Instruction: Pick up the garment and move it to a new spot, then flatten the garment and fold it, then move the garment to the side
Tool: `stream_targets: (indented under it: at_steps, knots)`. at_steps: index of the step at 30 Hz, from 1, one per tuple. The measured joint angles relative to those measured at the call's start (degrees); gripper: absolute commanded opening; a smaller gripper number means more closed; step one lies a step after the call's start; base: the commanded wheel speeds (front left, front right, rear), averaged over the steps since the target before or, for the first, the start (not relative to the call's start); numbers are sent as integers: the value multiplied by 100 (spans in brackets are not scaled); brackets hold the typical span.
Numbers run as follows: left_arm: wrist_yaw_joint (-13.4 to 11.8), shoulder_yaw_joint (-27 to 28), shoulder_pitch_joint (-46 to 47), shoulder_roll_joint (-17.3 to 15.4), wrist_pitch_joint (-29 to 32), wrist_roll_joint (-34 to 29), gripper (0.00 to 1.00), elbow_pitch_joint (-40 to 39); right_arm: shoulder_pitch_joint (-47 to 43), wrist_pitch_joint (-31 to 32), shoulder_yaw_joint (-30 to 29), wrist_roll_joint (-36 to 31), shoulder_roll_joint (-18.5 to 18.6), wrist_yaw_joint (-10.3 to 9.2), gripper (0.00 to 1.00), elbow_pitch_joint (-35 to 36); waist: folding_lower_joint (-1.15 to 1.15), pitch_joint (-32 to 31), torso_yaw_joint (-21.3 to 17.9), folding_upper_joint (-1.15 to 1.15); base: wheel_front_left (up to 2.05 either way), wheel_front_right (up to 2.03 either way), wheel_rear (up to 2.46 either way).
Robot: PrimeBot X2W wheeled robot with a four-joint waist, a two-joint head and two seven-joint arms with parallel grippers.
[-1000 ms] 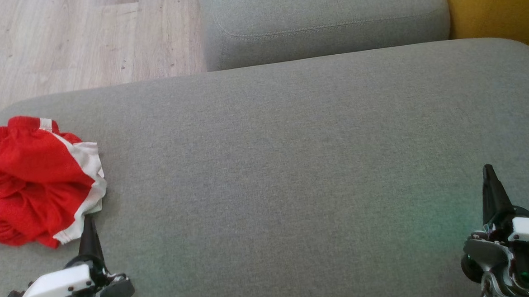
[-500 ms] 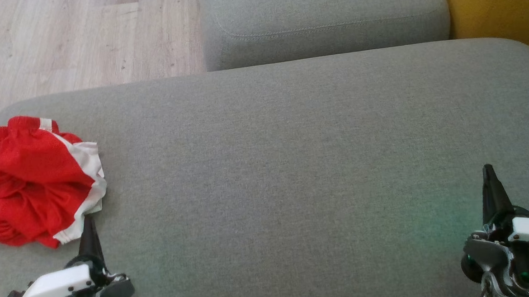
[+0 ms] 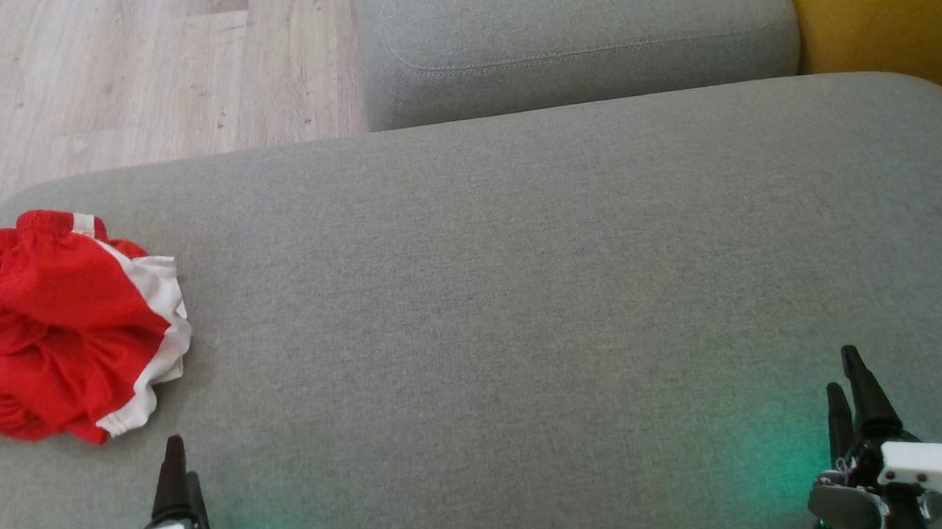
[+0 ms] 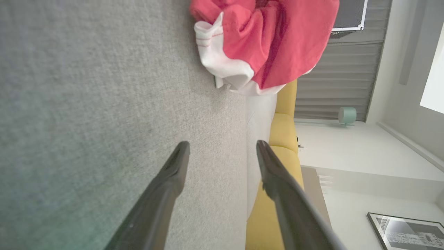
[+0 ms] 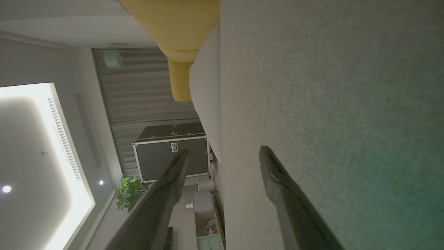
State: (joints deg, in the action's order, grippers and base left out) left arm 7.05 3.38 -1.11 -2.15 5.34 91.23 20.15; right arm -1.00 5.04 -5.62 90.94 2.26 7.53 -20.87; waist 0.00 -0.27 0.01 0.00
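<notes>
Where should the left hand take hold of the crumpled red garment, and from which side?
Pinch the white-trimmed hem at the garment's near right corner. It is the closest part to the open left hand and sticks out as a loose folded lip above the grey cushion. Probably best to come in low from the robot's side, fingers straddling that fold.

Head view evenly bright, right wrist view dim, green glow tinting the cushion (image 3: 771, 450).
</notes>
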Motion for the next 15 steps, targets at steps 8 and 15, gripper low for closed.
stream_targets:
  at_steps: [8,15]
  knots:
    - [-47,-18,-3,1,-147,-334,100,-60,2,-115,68,-458,0,0,100,-4,0,-43,-8,0,0,0,0]
    - [-159,-164,-9,0,-249,-782,100,-191,1,-235,153,-1009,0,0,100,-2,0,-96,-23,0,0,0,0]
